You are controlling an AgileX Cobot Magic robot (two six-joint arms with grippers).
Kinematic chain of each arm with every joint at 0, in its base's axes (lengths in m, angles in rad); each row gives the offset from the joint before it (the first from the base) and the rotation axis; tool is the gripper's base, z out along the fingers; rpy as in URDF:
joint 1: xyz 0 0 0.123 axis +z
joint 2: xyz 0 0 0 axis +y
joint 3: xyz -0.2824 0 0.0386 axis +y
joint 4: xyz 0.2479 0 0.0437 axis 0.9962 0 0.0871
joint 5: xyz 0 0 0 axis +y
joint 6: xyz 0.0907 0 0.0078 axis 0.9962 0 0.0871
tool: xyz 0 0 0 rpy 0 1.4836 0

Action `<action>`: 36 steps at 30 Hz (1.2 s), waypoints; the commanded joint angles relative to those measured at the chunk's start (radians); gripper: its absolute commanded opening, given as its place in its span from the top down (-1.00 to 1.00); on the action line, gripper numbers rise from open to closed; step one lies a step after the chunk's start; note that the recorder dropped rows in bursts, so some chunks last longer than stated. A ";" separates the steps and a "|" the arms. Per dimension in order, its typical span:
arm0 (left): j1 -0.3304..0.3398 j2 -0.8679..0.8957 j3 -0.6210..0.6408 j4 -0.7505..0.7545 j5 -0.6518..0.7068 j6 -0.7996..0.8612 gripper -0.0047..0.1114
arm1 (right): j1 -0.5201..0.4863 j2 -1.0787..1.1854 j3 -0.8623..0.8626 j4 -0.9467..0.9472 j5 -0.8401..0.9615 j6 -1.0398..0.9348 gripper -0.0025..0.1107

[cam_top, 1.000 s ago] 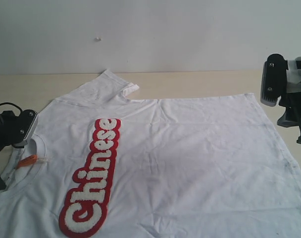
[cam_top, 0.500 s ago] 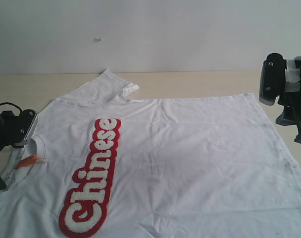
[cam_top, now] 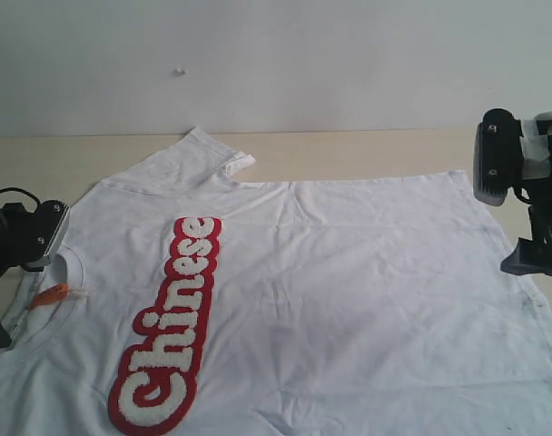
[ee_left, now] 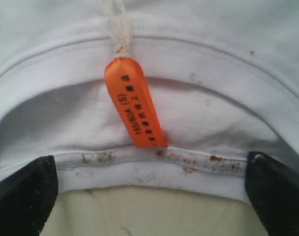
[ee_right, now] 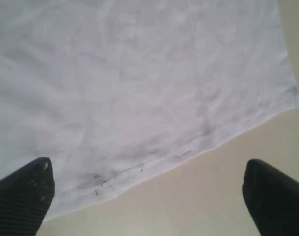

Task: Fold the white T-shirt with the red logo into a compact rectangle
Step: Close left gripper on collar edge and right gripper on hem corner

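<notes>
Right arm (cam_top: 541,150) sank lower; red logo (cam_top: 172,320) reads "Chinese".

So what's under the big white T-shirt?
Only the tan table shows, sticking out past the edges of the white T-shirt. The shirt lies spread over the rest, so anything beneath the cloth is hidden.

Setting: indoor robot laboratory, test-bench station. Evidence: plain pale wall (cam_top: 303,64) across the upper frame and a light wood tabletop (cam_top: 367,150) beneath it. Black left arm (cam_top: 22,238) at the left edge, black right arm (cam_top: 550,222) at the right edge.
</notes>
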 commanded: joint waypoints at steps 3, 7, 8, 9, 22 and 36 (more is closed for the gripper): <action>0.000 0.017 0.005 -0.015 -0.010 -0.005 -0.89 | 0.002 0.018 -0.054 -0.154 0.239 0.039 -0.89; 0.000 0.017 0.005 -0.038 -0.008 -0.005 -0.89 | 0.002 0.074 -0.104 -0.279 0.245 0.036 -0.89; 0.000 0.017 0.005 -0.039 -0.008 -0.005 -0.89 | 0.002 0.092 -0.106 -0.303 0.238 0.027 -0.89; 0.000 0.017 0.005 -0.039 -0.008 -0.005 -0.89 | 0.002 0.110 -0.106 -0.321 0.228 0.025 -0.89; 0.000 0.024 0.005 -0.052 -0.025 0.004 -0.89 | -0.047 0.335 -0.239 -0.199 0.239 -0.092 -0.89; 0.000 0.024 0.005 -0.052 -0.022 0.004 -0.89 | -0.053 0.418 -0.239 -0.215 0.174 -0.118 -0.89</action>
